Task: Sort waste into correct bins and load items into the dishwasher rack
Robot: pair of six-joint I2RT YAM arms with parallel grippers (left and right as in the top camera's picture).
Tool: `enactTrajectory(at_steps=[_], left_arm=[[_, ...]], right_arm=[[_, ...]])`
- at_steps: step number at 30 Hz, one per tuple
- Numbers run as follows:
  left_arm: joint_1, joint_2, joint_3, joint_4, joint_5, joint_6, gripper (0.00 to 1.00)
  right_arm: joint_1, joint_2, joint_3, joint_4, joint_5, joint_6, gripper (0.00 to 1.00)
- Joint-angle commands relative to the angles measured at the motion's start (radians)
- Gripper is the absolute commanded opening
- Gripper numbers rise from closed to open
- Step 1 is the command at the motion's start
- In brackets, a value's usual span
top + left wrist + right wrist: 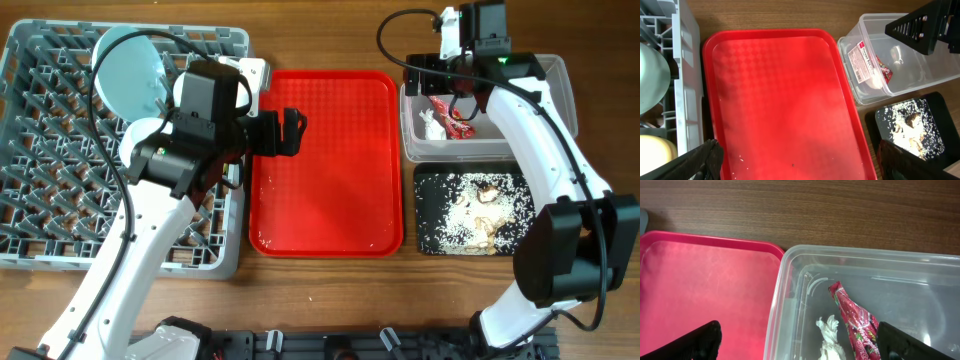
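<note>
The right claw (800,347) hangs with its fingers wide apart and nothing between them, just above the clear tub (785,280). Inside the tub lie the red wrapper (855,325) and, touching it, the white paper scrap (830,335). The left claw (800,167) is likewise spread and empty, over the left side of the red tray (780,90).

That tray is bare except for a few pale specks near its front edge, which may be leftover crumbs. The bulk of the rice-like crumbs (470,215) sit in the black tray (425,240), in front of the tub.

On the far left of the desk (330,30), the dishwasher rack (40,150) holds the pale blue plate (128,70) on edge. The left wrist view also catches a pale bowl (650,80) and the yellow cup (655,155) inside the rack.

The left arm hides much of the rack, so I cannot find the second bowl, the spoon or the fork. With nothing loose on the desk, the job looks essentially finished.
</note>
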Motion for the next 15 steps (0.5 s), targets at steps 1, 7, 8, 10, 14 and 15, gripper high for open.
enactTrajectory(at_steps=[1,7,8,10,14,15], left_arm=[[0.006,-0.008,0.003,0.002,0.019,-0.009,1.00],[0.006,-0.008,0.003,0.003,0.019,-0.009,1.00],[0.006,-0.008,0.003,0.003,0.019,-0.009,1.00],[0.006,-0.008,0.003,0.003,0.019,-0.009,1.00],[0.006,-0.008,0.003,0.003,0.019,-0.009,1.00],[0.006,-0.008,0.003,0.003,0.019,-0.009,1.00]], right_arm=[[0.007,-0.130,0.004,0.002,0.009,0.006,1.00],[0.007,-0.425,0.004,0.002,0.110,-0.003,1.00],[0.007,-0.478,0.004,0.002,0.110,-0.004,1.00],[0.007,-0.587,0.004,0.001,0.113,-0.008,1.00],[0.007,-0.830,0.004,-0.105,0.129,-0.075,1.00],[0.007,-0.874,0.004,-0.127,0.129,-0.079,1.00]])
